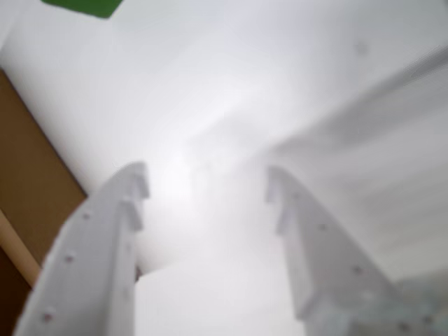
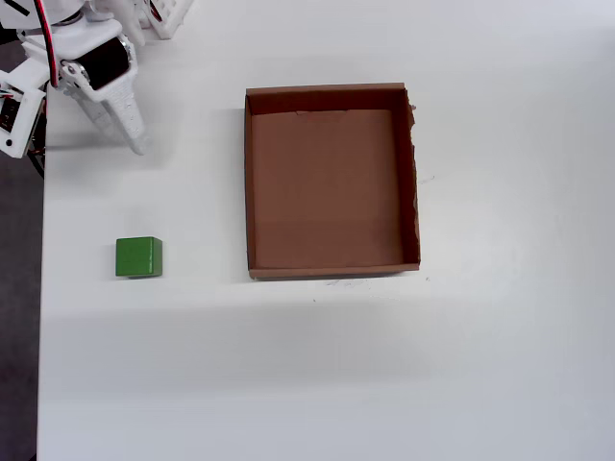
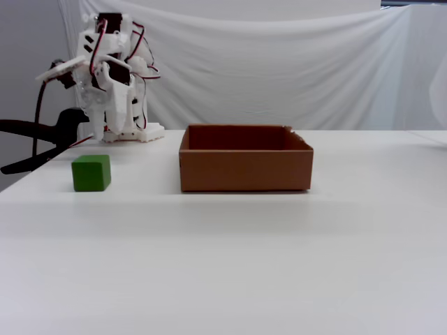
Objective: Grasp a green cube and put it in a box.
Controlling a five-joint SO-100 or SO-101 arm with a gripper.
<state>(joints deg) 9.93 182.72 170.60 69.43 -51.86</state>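
Approach step, nothing grasped yet. In the overhead view the gripper (image 2: pixel 130 134) hangs at the bench's (image 2: pixel 317 375) far-left corner, above and well apart from the green cube (image 2: pixel 138 257). The cube sits on the bench, left of the box (image 2: pixel 332 271), clear of its wall. Box is empty. In the wrist view the 2 fingers (image 1: pixel 105 231) are spread, with bare bench between them. Next, I judge: swing down over the cube, straddle it, then close.
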